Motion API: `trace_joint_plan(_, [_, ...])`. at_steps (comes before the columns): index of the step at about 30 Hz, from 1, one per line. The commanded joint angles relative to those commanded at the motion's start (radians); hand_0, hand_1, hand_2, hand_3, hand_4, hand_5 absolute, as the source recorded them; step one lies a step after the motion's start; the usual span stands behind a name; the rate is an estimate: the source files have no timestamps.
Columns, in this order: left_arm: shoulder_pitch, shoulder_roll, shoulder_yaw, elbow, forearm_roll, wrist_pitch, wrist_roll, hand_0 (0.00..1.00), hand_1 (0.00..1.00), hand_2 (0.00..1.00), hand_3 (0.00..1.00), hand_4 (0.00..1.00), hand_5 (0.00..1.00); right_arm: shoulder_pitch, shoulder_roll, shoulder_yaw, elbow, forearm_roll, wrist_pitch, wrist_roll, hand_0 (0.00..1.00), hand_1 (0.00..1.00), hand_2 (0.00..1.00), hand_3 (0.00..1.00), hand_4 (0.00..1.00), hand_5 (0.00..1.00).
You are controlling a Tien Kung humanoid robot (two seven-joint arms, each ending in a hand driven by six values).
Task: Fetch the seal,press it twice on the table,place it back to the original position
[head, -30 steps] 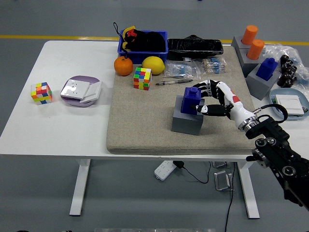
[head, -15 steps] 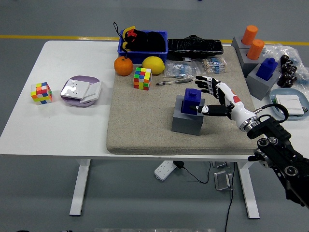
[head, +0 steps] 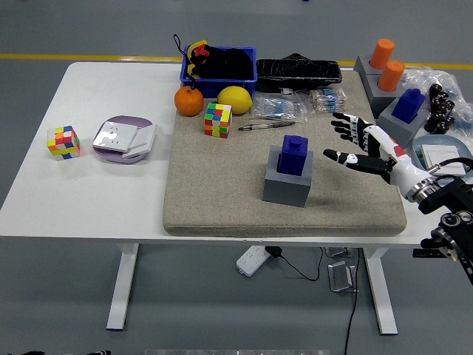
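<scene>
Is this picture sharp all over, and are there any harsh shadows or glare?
Head view: evenly lit and sharp throughout; the blue seal on its grey block casts only a faint shadow on the beige mat; slight glare on the clear plastic bag at right; the robot's open right hand shows no blur.

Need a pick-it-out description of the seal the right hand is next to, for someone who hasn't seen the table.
Start at the beige mat covering the table's right half. Near its middle stands a grey block, just left of the open right hand. The seal is the dark blue knobbed piece standing upright in that block; a second blue seal sits at the far right edge, behind the hand.
</scene>
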Motion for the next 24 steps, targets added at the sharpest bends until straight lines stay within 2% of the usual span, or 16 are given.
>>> trace_joint_plan(4, [-0.001,0.000,0.001,0.000,-0.001,0.000,0.000,0.817,0.814,0.788,0.835,0.795,0.405,-0.029,-0.022,0.065,0.006,-0.008,0.004,-0.006,0.957,0.936,0.927,0.951,0.998,0.437])
trace_joint_plan(11, [-0.007,0.002,0.002,-0.001,0.003,0.001,-0.001,0.817,0.813,0.788,0.835,0.795,0.406,-0.087,-0.032,0.203,0.025,-0.027,-0.002,-0.014,0.953,0.934,0.927,0.948,0.998,0.443])
trace_joint_plan(12, [-0.007,0.002,0.005,-0.001,0.002,0.001,-0.001,0.817,0.813,0.788,0.835,0.795,0.403,-0.096,-0.034,0.225,0.027,-0.027,-0.004,-0.014,0.931,0.902,0.898,0.896,0.998,0.440])
trace_joint_plan(17, [-0.008,0.004,0.013,-0.001,0.003,0.003,-0.002,0.817,0.813,0.788,0.835,0.795,0.403,-0.136,-0.040,0.331,0.042,-0.045,-0.010,-0.020,0.931,0.902,0.898,0.896,0.998,0.440])
trace_joint_plan(18, [-0.008,0.005,0.014,-0.001,0.003,0.003,-0.002,0.817,0.813,0.788,0.834,0.795,0.405,-0.145,-0.040,0.356,0.046,-0.049,-0.009,-0.023,0.908,0.885,0.867,0.842,0.998,0.408])
trace_joint_plan(23, [-0.010,0.006,0.018,-0.002,0.007,0.003,-0.003,0.817,0.813,0.788,0.834,0.795,0.405,-0.175,-0.037,0.441,0.059,-0.066,-0.008,-0.032,0.908,0.885,0.867,0.842,0.998,0.408])
trace_joint_plan(24, [-0.010,0.006,0.018,-0.002,0.008,0.003,-0.003,0.817,0.814,0.787,0.834,0.795,0.405,-0.179,-0.037,0.451,0.060,-0.068,-0.008,-0.033,0.898,0.855,0.840,0.808,0.998,0.357])
